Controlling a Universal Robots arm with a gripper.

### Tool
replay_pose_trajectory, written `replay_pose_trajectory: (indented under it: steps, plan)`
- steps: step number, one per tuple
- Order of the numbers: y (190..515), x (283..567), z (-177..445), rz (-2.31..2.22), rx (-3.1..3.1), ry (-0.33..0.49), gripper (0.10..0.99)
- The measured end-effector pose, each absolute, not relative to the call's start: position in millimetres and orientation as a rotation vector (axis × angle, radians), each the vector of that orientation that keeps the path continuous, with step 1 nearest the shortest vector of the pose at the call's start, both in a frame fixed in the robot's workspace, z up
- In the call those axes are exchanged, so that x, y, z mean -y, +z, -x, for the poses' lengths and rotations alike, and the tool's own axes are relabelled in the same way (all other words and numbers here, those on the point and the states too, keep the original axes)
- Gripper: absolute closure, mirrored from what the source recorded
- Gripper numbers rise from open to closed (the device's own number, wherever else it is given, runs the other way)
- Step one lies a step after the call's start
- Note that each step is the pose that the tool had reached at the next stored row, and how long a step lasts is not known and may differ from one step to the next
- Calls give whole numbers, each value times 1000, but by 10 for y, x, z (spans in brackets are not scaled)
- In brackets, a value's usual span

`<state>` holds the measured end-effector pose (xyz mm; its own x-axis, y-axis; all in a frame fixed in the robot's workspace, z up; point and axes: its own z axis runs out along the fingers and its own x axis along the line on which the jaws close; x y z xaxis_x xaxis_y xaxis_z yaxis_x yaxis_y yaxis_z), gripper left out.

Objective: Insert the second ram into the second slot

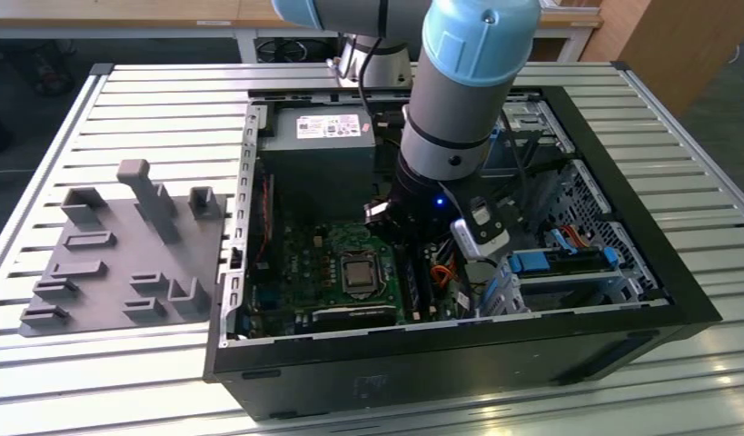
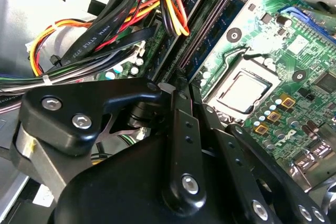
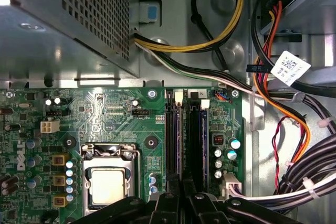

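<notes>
The gripper's (image 3: 184,191) black fingers (image 2: 181,129) are sitting closest to the lens in both wrist views, drawn in to a narrow gap and shut on nothing above the near end of the second ram (image 3: 185,140). The stick is standing on edge just beside the CPU socket (image 3: 107,182), its long axis running along the socket's side and pointing away from the fingertips. It is showing as a thin, dark strip with a bluish edge (image 2: 207,27), lining up with the black slots.

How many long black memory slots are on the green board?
4: four slots lie side by side, beside the processor socket. The tool hides their near ends.
</notes>
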<state>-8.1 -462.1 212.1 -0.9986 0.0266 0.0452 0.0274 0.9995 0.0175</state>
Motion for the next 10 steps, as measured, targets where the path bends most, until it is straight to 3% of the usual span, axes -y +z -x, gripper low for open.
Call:
replay_pose_trajectory:
  steps: [10]
  plan:
    - [2139,4621,81,31,3096,-30,949]
